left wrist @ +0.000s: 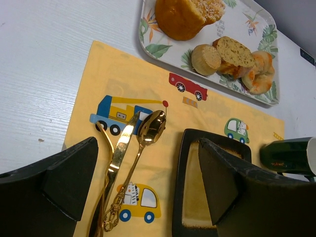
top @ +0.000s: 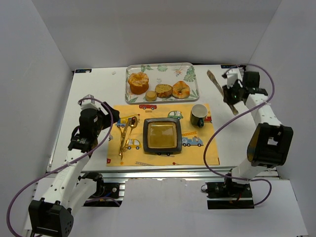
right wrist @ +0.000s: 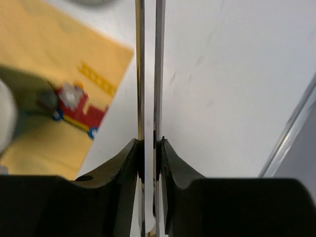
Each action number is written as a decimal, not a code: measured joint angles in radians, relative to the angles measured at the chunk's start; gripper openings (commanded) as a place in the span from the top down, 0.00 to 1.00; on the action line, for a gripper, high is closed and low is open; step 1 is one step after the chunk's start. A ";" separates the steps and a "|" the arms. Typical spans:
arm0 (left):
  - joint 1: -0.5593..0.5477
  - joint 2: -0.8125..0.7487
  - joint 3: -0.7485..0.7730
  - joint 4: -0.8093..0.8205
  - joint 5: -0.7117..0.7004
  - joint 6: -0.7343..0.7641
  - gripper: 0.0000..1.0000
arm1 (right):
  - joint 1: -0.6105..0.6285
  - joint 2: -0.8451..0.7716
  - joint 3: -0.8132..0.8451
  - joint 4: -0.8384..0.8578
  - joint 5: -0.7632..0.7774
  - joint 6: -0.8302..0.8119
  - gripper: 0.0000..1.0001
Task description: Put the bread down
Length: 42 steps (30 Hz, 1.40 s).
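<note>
Several pieces of bread lie on a leaf-patterned tray [top: 193,85] at the back: a large bun [top: 138,81], a small round piece [top: 150,95], a slice [top: 164,90] and a ring-shaped piece [top: 181,89]. The left wrist view shows the bun [left wrist: 185,17] and the slice [left wrist: 234,52] too. A black square plate [top: 162,135] sits empty on the yellow placemat [top: 210,148]. My right gripper [top: 231,96] is shut on metal tongs [right wrist: 139,74], right of the mat, and squeezes their two arms close together. My left gripper [left wrist: 147,158] is open and empty over the mat's left part.
Gold cutlery [top: 126,136] lies on the mat left of the plate; the spoon [left wrist: 148,131] shows between my left fingers. A dark green mug [top: 198,115] stands right of the plate, between it and the tongs. White walls enclose the table.
</note>
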 measured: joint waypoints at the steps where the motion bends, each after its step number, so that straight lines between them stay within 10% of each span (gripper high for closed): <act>1: 0.000 0.001 0.000 0.002 0.002 0.000 0.09 | 0.019 -0.001 0.055 -0.011 -0.010 -0.010 0.67; 15: 0.000 -0.024 -0.013 0.011 0.018 -0.001 0.09 | 0.383 0.143 0.436 -0.146 -0.066 -0.217 0.64; 26: 0.000 -0.082 -0.047 -0.010 -0.001 -0.015 0.08 | 0.560 0.151 0.354 -0.127 0.057 -0.514 0.59; 42: 0.000 -0.083 -0.055 -0.014 -0.006 -0.015 0.08 | 0.612 0.200 0.354 -0.092 0.123 -0.536 0.57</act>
